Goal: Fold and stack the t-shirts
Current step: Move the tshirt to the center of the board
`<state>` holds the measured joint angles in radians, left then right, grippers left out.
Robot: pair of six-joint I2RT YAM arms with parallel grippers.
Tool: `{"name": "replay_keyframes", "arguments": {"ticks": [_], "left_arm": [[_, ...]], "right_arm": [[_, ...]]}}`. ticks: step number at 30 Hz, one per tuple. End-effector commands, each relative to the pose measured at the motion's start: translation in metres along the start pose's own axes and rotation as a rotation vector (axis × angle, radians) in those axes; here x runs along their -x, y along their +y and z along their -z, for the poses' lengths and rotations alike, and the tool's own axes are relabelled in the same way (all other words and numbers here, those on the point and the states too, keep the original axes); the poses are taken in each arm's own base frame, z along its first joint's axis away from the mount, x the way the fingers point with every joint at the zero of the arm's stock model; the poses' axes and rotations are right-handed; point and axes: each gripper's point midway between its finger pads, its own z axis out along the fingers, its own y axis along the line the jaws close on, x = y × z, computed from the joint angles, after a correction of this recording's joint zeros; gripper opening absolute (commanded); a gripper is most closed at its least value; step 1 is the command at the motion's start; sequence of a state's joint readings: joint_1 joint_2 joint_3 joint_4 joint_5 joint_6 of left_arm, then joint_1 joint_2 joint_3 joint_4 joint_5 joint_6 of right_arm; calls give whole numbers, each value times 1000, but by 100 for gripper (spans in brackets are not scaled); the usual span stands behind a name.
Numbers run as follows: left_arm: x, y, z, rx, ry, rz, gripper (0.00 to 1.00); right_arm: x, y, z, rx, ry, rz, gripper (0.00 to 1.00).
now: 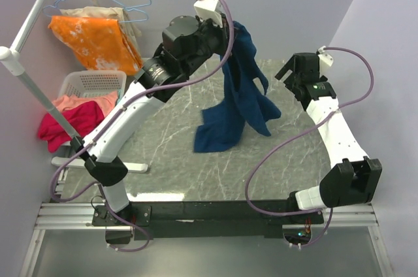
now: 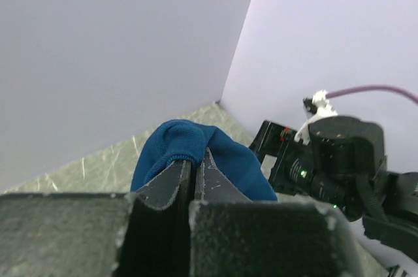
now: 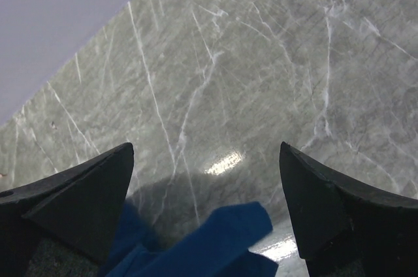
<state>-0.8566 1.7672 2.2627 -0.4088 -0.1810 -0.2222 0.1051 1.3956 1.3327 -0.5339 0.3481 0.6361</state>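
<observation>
One t-shirt (image 1: 235, 100) is up in the air. The left gripper (image 2: 194, 162) has its jaws pressed together on a bunched fold of the navy cloth. The rest hangs straight down below them, its lower end trailing on the surface (image 1: 176, 166). The right gripper (image 3: 206, 149) hovers just beside the hanging cloth, jaws spread wide and holding nothing, with a blue flap showing below and between them. I'd call this the spreading-out step, before any fold. Next, I reckon, the right jaws must close on a second edge so the shirt can be laid flat.

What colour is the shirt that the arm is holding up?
Dark blue. The t-shirt shows best in the top external view.
</observation>
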Motion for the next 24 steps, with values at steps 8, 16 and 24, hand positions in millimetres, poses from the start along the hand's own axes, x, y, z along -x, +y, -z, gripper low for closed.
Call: {"name": "replay_keyframes", "arguments": {"ticks": [8,16,24], "left_arm": [[104,61,104,294,-338,70,1],[-61,147,144,782,64,61,1],[-188,177,163,1038,334,87,1]], "right_arm": [[8,5,6,49,-25,-60,98],[-29,14,-10,112,73,24,99],[-108,52,-5,242,232,238,98]]}}
